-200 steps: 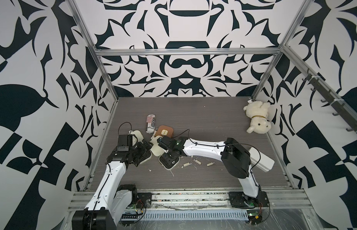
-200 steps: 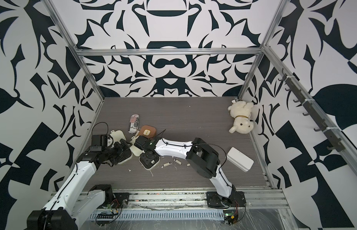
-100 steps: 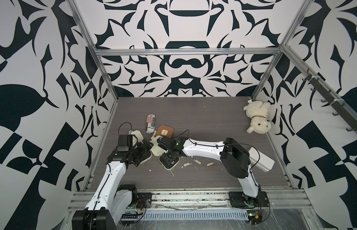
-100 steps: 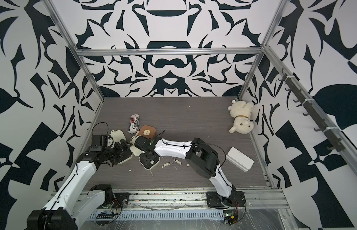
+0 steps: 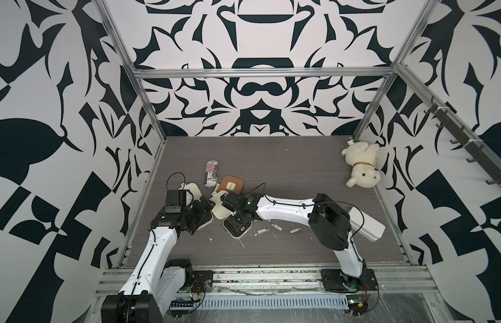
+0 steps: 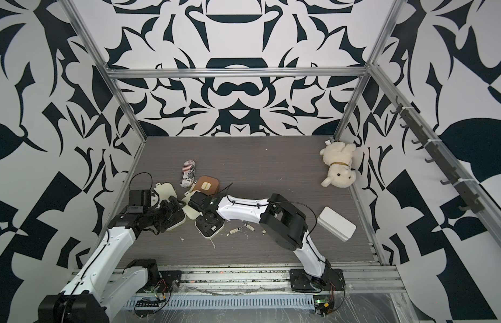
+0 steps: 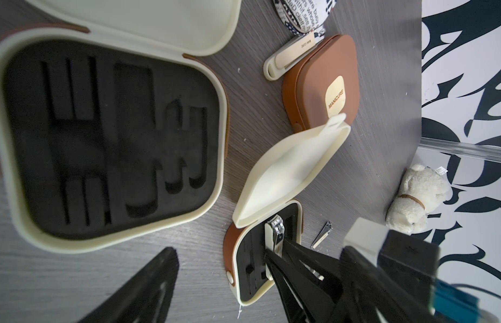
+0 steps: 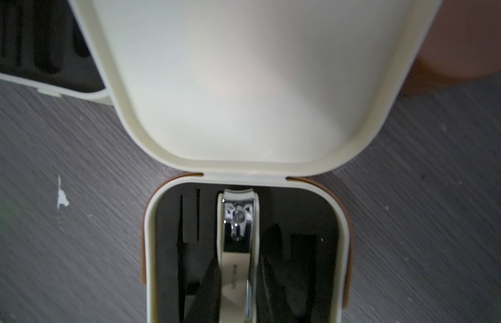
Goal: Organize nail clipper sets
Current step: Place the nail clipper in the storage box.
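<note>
Your right arm lies low and stretched from the table's front-right corner toward its left edge, wrist tipped down, and the right pincer is clamped on the cream nail clipper inside the open case. Your left arm rises from the front-left corner, its left pincer spread wide over the second open case by the left edge. It seems clear of that rim, and both fingers show.
</note>
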You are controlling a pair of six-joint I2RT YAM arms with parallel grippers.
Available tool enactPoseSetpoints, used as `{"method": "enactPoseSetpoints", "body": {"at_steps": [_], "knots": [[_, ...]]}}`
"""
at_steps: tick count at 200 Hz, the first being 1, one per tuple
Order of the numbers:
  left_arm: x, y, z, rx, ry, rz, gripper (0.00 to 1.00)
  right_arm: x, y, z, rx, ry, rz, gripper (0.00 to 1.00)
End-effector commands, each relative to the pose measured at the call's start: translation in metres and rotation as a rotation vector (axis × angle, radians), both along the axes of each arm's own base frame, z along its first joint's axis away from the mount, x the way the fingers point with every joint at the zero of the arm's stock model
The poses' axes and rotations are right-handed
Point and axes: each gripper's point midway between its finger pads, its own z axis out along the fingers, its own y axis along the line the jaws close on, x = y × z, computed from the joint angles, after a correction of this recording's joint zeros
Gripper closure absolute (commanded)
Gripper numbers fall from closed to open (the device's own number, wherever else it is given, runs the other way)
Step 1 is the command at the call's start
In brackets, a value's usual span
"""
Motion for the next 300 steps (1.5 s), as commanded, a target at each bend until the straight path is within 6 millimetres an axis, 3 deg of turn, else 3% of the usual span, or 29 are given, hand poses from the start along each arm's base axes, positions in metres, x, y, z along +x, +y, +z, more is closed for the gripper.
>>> {"method": "enactPoseSetpoints", "body": {"at_steps": [1,127,194,288,300], "knots": [[-0.005,-0.001,-0.006,-0.004,0.02,-0.011,0.06,-0.003,0.003,-0.001,0.007,-0.003,-0.006,0.96],[-0.002,-0.002,-0.007,-0.011,0.022,-0.018,0.06,-0.01,-0.007,-0.006,-0.052,0.011,-0.034,0.96],[-0.003,-0.004,-0.01,-0.019,0.027,-0.022,0.07,-0.019,-0.012,-0.019,-0.092,0.047,-0.065,0.98],[-0.028,-0.016,-0.034,-0.094,0.055,-0.004,0.14,-0.016,-0.006,-0.011,-0.067,0.049,-0.104,0.99],[-0.03,-0.018,-0.036,-0.098,0.057,-0.006,0.2,-0.015,-0.003,-0.008,-0.059,0.043,-0.105,0.99]]}}
